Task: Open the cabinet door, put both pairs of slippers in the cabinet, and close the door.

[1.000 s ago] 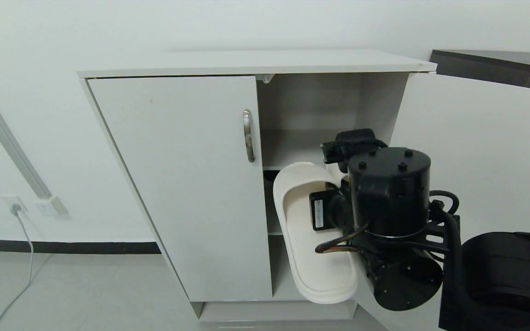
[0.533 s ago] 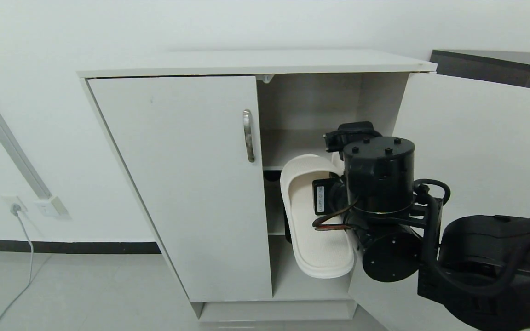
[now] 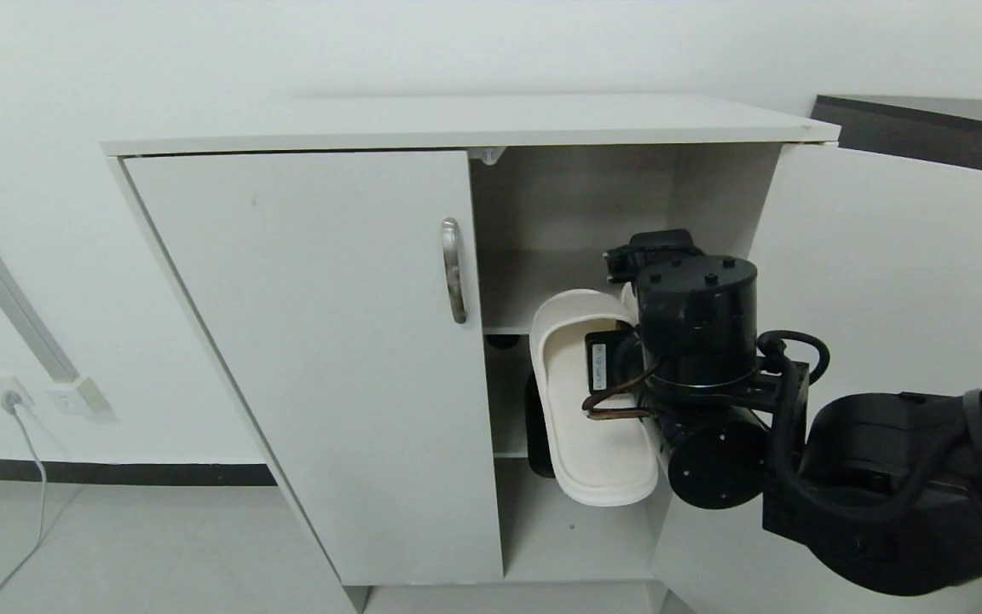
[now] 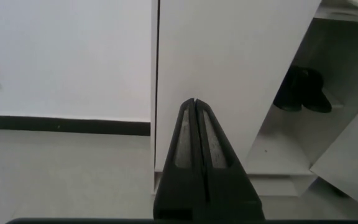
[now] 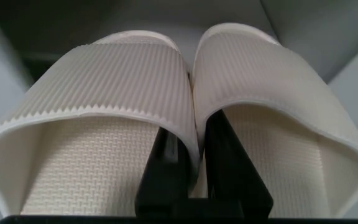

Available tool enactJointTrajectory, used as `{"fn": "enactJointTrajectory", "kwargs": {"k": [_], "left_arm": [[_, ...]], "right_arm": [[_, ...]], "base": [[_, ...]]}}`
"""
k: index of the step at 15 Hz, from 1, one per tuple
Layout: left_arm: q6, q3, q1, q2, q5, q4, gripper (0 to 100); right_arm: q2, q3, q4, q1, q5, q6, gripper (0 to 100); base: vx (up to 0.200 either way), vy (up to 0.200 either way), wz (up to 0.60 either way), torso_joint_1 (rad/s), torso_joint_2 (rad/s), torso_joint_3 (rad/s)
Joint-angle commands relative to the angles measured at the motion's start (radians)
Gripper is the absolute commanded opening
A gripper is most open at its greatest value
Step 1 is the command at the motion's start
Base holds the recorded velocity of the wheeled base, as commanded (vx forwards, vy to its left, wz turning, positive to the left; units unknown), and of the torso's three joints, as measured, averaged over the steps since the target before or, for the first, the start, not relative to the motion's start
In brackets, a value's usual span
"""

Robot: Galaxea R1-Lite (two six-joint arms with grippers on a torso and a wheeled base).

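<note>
The white cabinet (image 3: 457, 119) has its left door (image 3: 303, 358) shut and its right door (image 3: 900, 273) swung open. My right gripper (image 5: 191, 134) is shut on a pair of white slippers (image 3: 585, 401), clamping the two inner strap edges (image 5: 188, 93) together. The pair is held about level in the open half, in front of the middle compartment. A black pair (image 3: 539, 426) stands on the shelf behind it, also seen as black slippers (image 4: 303, 92) from the left wrist. My left gripper (image 4: 194, 102) is shut on nothing, low before the shut door.
The shut door carries a metal handle (image 3: 453, 270) at its inner edge. The bottom compartment floor (image 3: 559, 529) is bare. A wall socket with a cable (image 3: 9, 399) sits low at the left, and a dark desk (image 3: 926, 128) stands behind the open door.
The head camera has moved, so the cabinet looks larger and shifted. My right arm has carried the white slippers forward into the cabinet opening.
</note>
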Motion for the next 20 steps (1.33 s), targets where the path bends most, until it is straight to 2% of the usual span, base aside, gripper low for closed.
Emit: {"fn": "enactJointTrajectory", "kwargs": {"k": [1,3,6,14,20], "left_arm": [[0.0,0.0,0.0,0.001,0.001,0.0,0],[0.0,0.0,0.0,0.001,-0.001,0.0,0],[0.0,0.0,0.0,0.001,-0.001,0.0,0],[-0.002,0.0,0.0,0.0,-0.001,0.0,0],[-0.002,0.0,0.0,0.0,0.001,0.0,0]], "right_arm": [[0.001,-0.002,-0.001,0.0,0.002,-0.001,0],[0.001,-0.005,0.001,-0.002,0.034,-0.002,0],[0.033,-0.054,0.036,-0.023,0.065,-0.002,0],[0.181,-0.354,0.203,-0.114,0.117,-0.001,0],[0.267,-0.523,0.265,-0.164,0.134,0.001,0]], "base": [[0.2,0.0,0.0,0.012,0.01,-0.007],[0.2,0.0,0.0,0.002,0.0,0.002],[0.0,0.0,0.0,0.0,0.0,0.0],[0.0,0.0,0.0,0.0,0.0,0.0],[0.0,0.0,0.0,0.0,0.0,0.0]]}}
